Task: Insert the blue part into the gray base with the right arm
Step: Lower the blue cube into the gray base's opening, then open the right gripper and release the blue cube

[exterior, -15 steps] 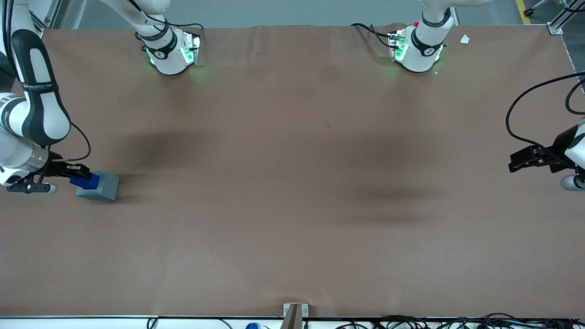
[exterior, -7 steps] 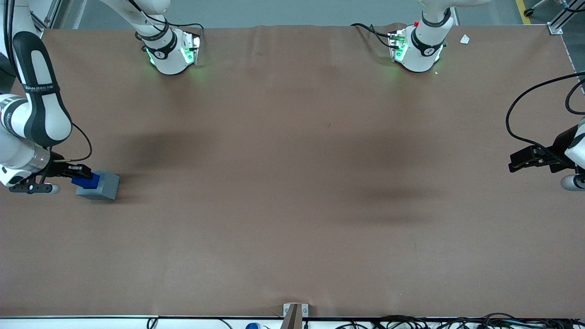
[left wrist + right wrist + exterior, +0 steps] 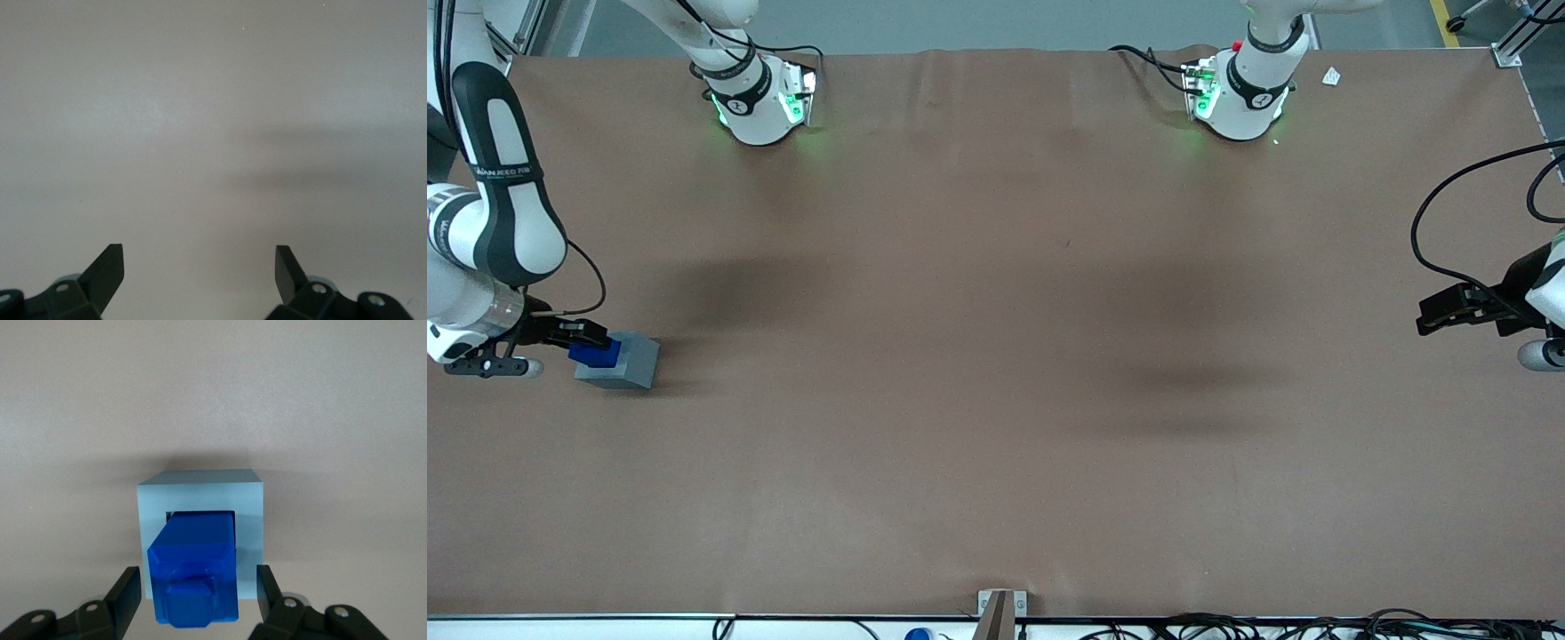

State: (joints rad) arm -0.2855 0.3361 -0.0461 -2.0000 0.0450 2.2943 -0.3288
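Note:
The gray base (image 3: 630, 363) stands on the brown table at the working arm's end. The blue part (image 3: 595, 354) sits in the recess in the base's top and sticks up out of it, knob upward. In the right wrist view the blue part (image 3: 195, 570) fills the square recess of the gray base (image 3: 200, 495). My right gripper (image 3: 199, 593) is just above the two, its fingers (image 3: 127, 590) spread on either side of the blue part, with a gap on each side. It also shows in the front view (image 3: 591, 340), over the base's edge.
The brown table (image 3: 996, 356) stretches wide toward the parked arm's end. Two white arm bases (image 3: 760, 98) stand along the edge farthest from the front camera. A small metal bracket (image 3: 1000, 604) sits at the nearest edge.
The blue part has sunk a little lower into the gray base. The right arm has shifted only slightly.

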